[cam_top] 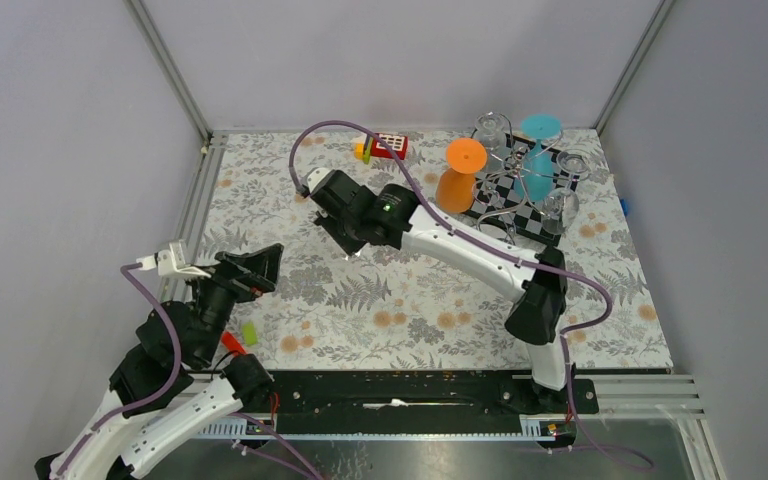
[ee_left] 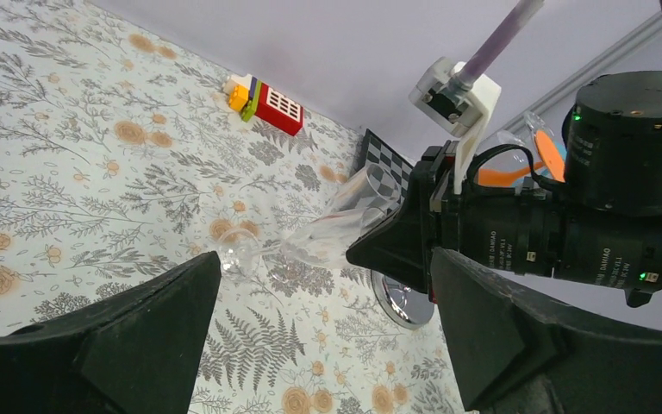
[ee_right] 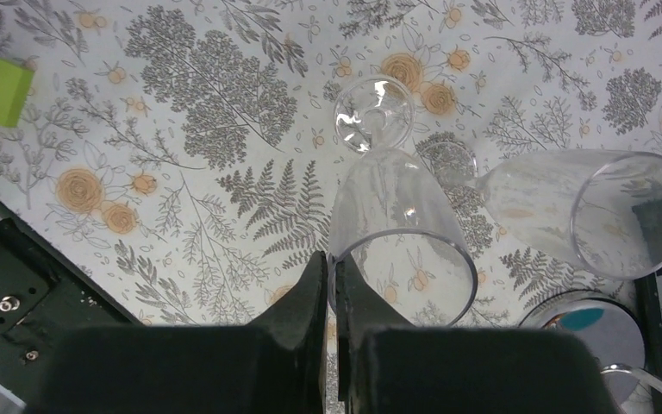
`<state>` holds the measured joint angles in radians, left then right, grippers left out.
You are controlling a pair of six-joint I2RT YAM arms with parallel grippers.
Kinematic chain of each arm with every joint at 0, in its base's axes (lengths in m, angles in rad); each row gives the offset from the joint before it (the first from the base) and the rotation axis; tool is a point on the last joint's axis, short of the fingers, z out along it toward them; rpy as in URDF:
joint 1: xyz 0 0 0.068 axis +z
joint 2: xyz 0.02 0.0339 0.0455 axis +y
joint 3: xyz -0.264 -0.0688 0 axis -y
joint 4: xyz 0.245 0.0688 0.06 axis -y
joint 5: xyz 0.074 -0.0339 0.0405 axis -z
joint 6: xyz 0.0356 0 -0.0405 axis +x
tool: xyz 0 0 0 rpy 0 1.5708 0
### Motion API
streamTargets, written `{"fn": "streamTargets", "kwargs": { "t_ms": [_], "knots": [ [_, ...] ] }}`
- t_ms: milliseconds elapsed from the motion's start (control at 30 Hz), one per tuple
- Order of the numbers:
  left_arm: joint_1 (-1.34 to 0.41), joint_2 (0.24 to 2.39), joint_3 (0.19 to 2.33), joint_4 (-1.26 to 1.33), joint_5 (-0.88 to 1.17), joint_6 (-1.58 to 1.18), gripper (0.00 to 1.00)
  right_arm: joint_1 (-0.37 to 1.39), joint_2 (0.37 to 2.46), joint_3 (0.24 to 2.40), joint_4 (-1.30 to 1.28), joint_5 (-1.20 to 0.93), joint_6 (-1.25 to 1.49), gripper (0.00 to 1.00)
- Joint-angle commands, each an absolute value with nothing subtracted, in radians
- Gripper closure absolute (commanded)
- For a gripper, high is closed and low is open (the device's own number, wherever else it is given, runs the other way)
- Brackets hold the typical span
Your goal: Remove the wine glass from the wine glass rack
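Your right gripper [ee_right: 334, 297] pinches the wine glass [ee_right: 392, 207] by its rim over the floral tabletop [ee_right: 207, 103]; your left gripper [ee_left: 323, 336] gapes wide, grey walls [cam_top: 60, 120] around.

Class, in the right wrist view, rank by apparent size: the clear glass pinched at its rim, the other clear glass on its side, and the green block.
Largest, tied: pinched clear glass and other clear glass; they look alike, and nearness blurs it.
Smallest: green block.
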<state>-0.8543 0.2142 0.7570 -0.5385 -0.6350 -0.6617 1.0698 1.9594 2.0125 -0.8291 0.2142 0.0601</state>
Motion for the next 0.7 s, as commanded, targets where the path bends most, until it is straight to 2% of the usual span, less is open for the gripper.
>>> {"fn": "streamTargets", "kwargs": {
  "t_ms": [0,200,600,667],
  "knots": [
    [-0.857,0.193,0.761,-0.532,-0.690,-0.644,0.01,1.078,2.002,2.144,-0.944,0.287,0.049,1.00],
    [-0.857,0.181,0.752,-0.545,-0.701,-0.644,0.01,1.077,2.077,2.268,-1.048,0.231,0.059,1.00],
    [-0.857,0.161,0.745,-0.568,-0.707,-0.650,0.01,1.067,2.172,2.393,-1.089,0.230,0.064,1.00],
    [-0.857,0.157,0.746,-0.574,-0.709,-0.652,0.01,1.060,2.184,2.418,-1.100,0.224,0.063,0.97]
  ]
}}
